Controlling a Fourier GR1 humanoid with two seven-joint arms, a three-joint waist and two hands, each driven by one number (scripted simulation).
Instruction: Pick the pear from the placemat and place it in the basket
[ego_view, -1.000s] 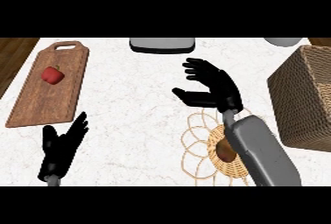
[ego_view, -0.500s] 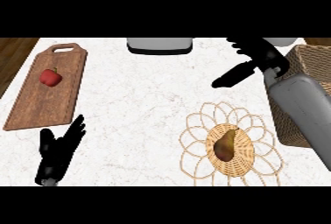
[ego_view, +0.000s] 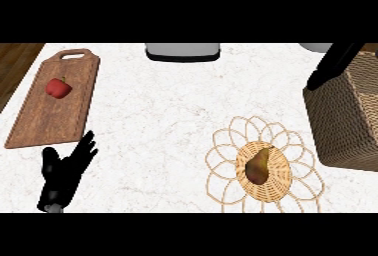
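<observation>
- Left hand (ego_view: 65, 172) showed at the lower left of my head view, resting over the white marble counter (ego_view: 170, 105) with its fingers straight and spread, holding nothing.
- Right hand (ego_view: 334, 65) showed only as a dark shape at the upper right edge, just above the basket; I could not tell how its fingers stood, and I saw nothing in it.
- I found the pear (ego_view: 259, 163) lying on the round woven centre of the placemat (ego_view: 229, 142), clear of both hands.
- I noted the placemat, with its looped wicker border, lay on the counter at lower right, just beside the basket.
- I recorded the basket (ego_view: 347, 120), of dark brown weave, against the right edge of the view; its inside did not show.
- I logged a wooden cutting board (ego_view: 44, 120) along the left side, with a red pepper (ego_view: 58, 87) resting on its upper half.
- I observed a grey, dark-based object (ego_view: 182, 50) at the top centre, cut off by the view's edge.
</observation>
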